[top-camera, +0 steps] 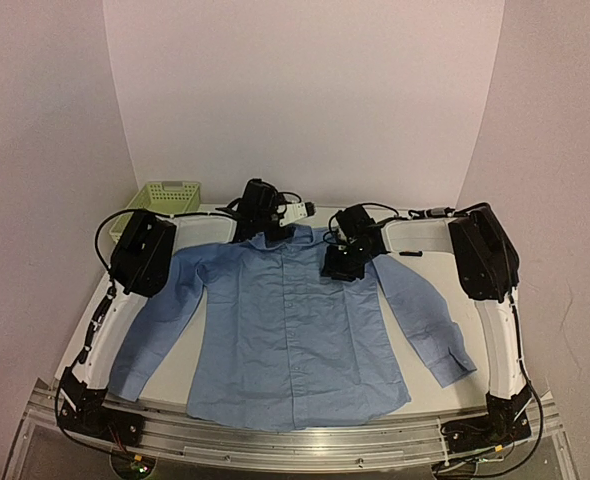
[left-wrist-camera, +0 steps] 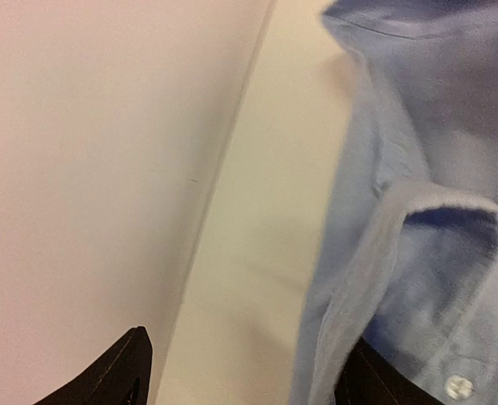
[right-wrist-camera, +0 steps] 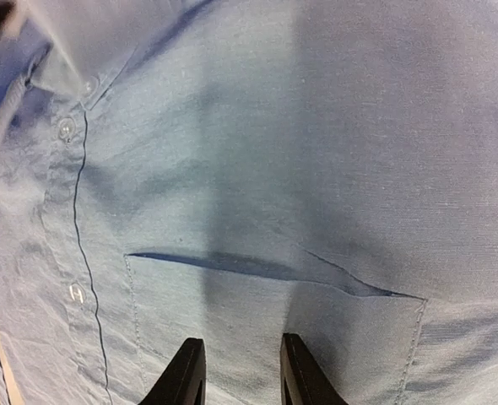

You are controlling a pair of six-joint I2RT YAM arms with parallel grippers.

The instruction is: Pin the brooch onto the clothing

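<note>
Shirt (top-camera: 295, 340) flat — right end effector (right-wrist-camera: 241, 342) over pocket (right-wrist-camera: 367, 354).

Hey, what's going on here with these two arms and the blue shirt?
Two robot arms are working over a light blue shirt laid flat, front up, on the table. The left hand is at the collar, fingers apart, with the collar edge between them. The right hand hovers over the chest pocket, fingers slightly apart with nothing visible between them. No brooch shows in any view, so nothing looks pinned yet.
</note>
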